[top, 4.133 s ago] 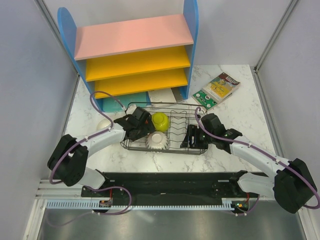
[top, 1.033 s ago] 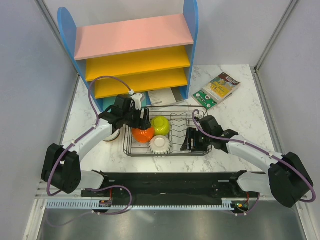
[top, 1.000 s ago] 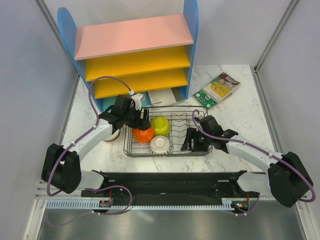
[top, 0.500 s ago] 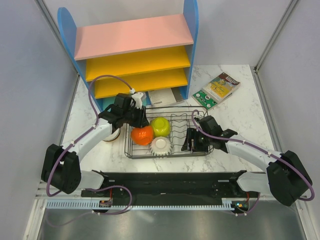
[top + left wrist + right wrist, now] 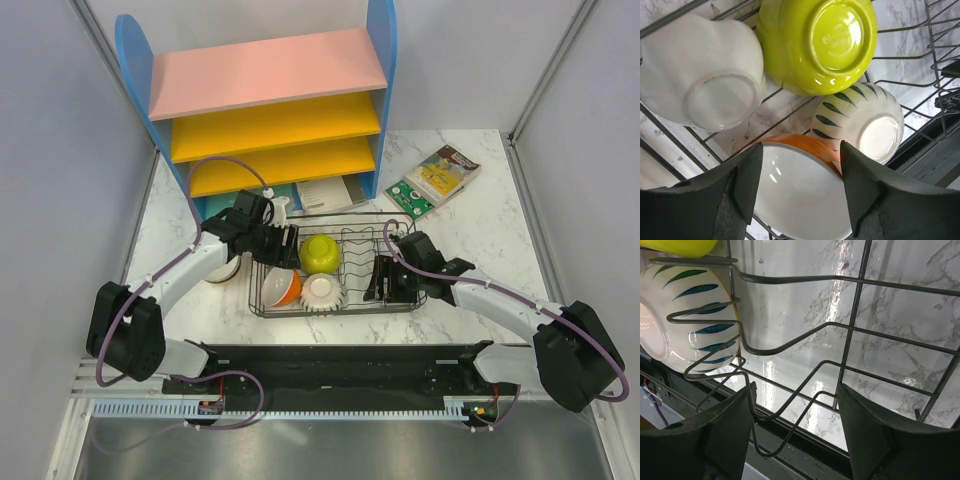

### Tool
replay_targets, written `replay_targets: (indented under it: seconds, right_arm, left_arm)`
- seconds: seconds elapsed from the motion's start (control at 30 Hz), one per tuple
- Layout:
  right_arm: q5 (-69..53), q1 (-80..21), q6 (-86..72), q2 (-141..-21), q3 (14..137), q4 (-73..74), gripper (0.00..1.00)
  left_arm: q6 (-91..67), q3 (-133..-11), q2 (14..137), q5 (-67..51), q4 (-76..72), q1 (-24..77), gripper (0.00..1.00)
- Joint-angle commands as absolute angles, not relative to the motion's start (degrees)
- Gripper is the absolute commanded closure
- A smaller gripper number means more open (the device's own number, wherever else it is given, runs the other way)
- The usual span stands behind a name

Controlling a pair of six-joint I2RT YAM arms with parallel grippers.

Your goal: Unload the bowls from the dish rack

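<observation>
The black wire dish rack (image 5: pixel 350 297) stands mid-table. In it are a yellow-green bowl (image 5: pixel 320 253), upside down, and a white bowl with green stripes (image 5: pixel 321 290), on its side. My left gripper (image 5: pixel 276 246) is at the rack's left end. In the left wrist view its jaws (image 5: pixel 800 147) are wide and open at an orange bowl (image 5: pixel 800 195), whose white inside faces the camera. The orange bowl (image 5: pixel 281 288) rests in the rack's near-left corner. My right gripper (image 5: pixel 384 281) is open in the rack's right end, with wire prongs (image 5: pixel 790 365) between its fingers.
A plain white bowl (image 5: pixel 700 75) lies upside down just left of the rack, mostly under my left arm in the top view. The blue shelf unit (image 5: pixel 270 100) stands behind the rack. Papers (image 5: pixel 325 190) and booklets (image 5: pixel 435 180) lie at the back right.
The orange bowl at my left gripper has come nearer and has turned, so its white inside shows from above. The right arm has hardly moved.
</observation>
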State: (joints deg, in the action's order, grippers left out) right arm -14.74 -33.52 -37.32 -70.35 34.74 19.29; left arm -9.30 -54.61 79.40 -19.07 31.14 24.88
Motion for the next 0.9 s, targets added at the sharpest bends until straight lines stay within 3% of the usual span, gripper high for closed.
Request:
replay_targets:
  seconds: [0.0,0.67,0.87]
  right_arm:
    - [-14.0,-33.3,-37.4,-69.7,35.3,19.1,0.26]
    - [-13.9,-33.3,-37.3,-69.9,35.2,19.1,0.26]
    - [-14.1,-33.4,-37.1,-70.0,35.5,19.1,0.26]
  left_arm:
    - [-8.1,-56.1,77.7,-16.7,34.0,25.0,0.28]
    - [-10.7,-59.3,69.6,-7.9,37.9,25.0,0.27]
    - [-12.8,-60.5,70.3,-14.8,41.1,25.0,0.32]
